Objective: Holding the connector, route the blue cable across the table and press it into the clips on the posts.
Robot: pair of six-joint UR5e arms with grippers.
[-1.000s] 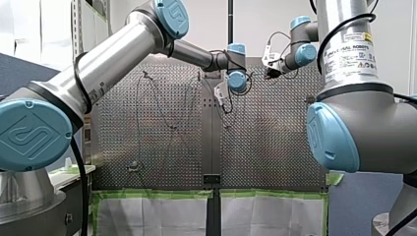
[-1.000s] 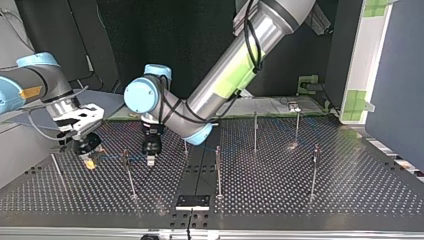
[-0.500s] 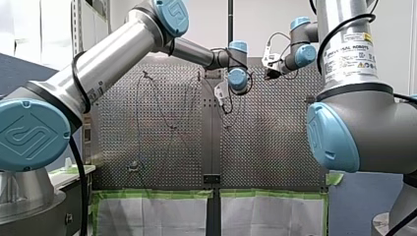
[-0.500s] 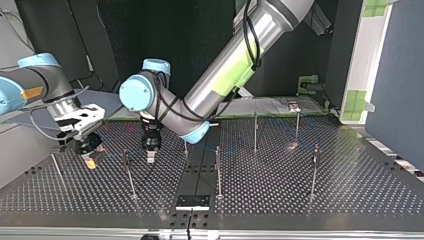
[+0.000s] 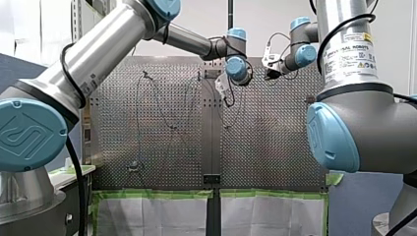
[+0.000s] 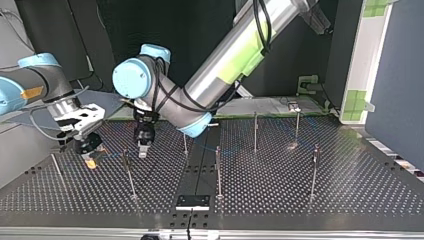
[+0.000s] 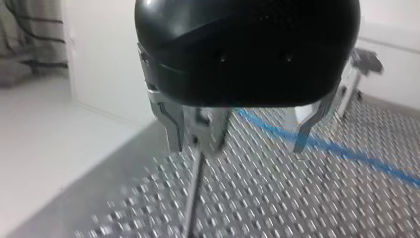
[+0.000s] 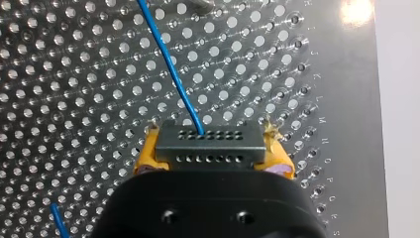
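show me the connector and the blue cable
connector (image 8: 210, 145): right wrist view, middle of its grey face
blue cable (image 8: 171, 64): right wrist view, stretch ahead of the connector

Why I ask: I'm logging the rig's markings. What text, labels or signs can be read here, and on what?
"UNIVERSAL ROBOTS": white label on my right arm, front view; its smaller print is too small to read.
"J K L M N O P Q R S": row letters along the upright board's edge, right wrist view, beside the connector.
Blue joint caps: a logo, no letters.
Top and left wrist views: nothing readable.
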